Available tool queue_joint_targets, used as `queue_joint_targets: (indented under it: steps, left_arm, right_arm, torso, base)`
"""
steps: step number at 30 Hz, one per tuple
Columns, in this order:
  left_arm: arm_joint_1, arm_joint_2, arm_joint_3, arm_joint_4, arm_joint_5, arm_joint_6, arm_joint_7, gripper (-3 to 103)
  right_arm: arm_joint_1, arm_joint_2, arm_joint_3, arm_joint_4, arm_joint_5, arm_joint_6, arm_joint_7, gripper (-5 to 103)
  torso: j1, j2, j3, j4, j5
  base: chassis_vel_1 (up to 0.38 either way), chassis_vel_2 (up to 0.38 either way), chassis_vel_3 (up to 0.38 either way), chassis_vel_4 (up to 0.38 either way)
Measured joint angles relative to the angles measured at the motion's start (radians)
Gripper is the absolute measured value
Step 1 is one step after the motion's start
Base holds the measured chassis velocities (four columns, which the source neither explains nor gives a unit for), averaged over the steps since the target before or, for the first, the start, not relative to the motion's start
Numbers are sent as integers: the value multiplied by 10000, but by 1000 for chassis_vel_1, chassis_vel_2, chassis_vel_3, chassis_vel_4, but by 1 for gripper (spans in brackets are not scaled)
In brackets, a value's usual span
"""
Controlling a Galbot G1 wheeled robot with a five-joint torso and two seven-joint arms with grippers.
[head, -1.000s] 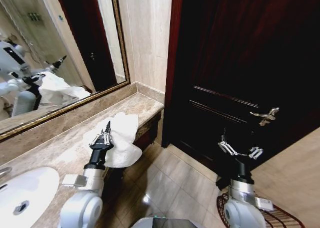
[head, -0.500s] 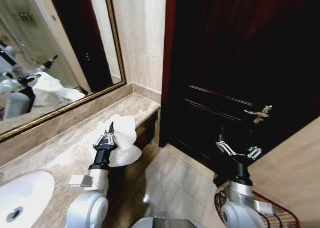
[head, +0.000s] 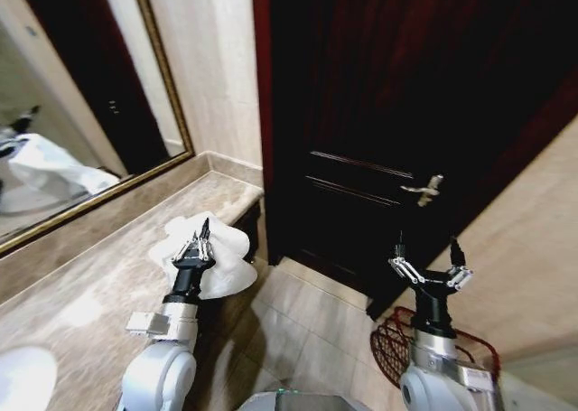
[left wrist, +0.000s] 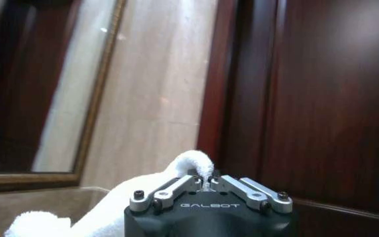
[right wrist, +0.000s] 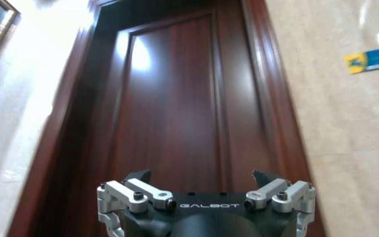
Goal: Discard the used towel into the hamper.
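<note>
The left gripper (head: 204, 235), fingers pinched together on the white towel (head: 223, 262) above the counter edge, has the hamper (head: 396, 346) low on the floor far across, under the spread-open right gripper (head: 427, 259).

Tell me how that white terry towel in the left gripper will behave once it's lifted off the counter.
The white terry towel will probably droop and swing: it bunches in soft folds around the shut left gripper. It looks light for its bulk. The narrow pinch of one fold might slip free.
</note>
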Motion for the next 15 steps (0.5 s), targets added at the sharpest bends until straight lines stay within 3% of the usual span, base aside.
queue_joint_targets:
  steps: [15]
  left_arm:
    - [-50, -246, 94, 82, 42, -41, 65, 2]
  right_arm:
    - [24, 48, -115, 23, -18, -16, 122, 100]
  torso:
    - [0, 0, 0, 0, 0]
  base:
    - [-122, -129, -124, -127]
